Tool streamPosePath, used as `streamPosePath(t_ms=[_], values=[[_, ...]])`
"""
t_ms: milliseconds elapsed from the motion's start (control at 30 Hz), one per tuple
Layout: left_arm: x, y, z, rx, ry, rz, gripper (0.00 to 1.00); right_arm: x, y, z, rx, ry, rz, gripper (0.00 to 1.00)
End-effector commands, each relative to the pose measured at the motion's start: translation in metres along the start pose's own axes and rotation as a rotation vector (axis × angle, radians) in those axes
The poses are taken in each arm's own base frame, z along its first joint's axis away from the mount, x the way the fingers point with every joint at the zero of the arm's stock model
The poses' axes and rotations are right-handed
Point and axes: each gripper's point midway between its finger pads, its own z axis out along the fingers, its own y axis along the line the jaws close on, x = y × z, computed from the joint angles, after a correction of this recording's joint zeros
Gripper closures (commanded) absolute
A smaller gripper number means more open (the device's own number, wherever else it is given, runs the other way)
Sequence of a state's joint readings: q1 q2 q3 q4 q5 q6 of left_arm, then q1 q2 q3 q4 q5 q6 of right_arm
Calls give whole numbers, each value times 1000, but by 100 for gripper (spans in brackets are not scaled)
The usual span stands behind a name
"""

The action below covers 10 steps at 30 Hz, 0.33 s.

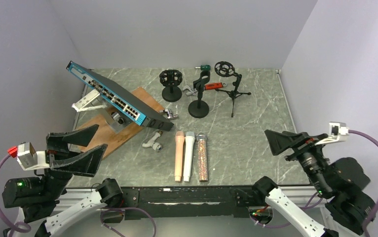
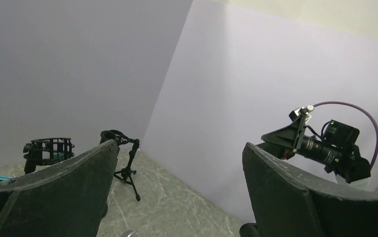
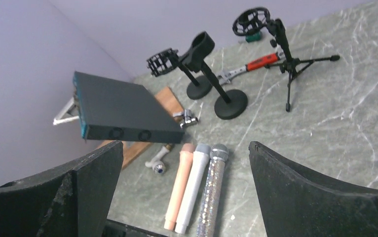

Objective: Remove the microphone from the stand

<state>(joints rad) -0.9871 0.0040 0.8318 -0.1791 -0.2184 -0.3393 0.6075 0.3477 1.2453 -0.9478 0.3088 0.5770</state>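
Top external view: shows left gripper (image 1: pixel 101 137) and right gripper (image 1: pixel 272 142) spread wide, holding nothing. Could topple the empty clip stand (image 1: pixel 198 108), far ahead between them, if knocked by a careless reach. Finds all microphones off the stands, lying flat side by side just ahead between both grippers: peach microphone (image 1: pixel 178 155), white microphone (image 1: pixel 189 155), glittery microphone (image 1: pixel 203 157).

Open table (image 1: pixel 263 118) right of the tripod stand (image 1: pixel 235 93); tilted switch (image 1: pixel 114 95) blocks the left
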Motion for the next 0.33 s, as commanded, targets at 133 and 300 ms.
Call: streamPosePath(t_ms=[133, 300], values=[[-20, 0, -22, 16, -70, 8, 1, -3, -12, -7, 52, -9, -22, 0], [-22, 1, -17, -4, -33, 32, 1, 0, -5, 0, 21, -12, 4, 0]])
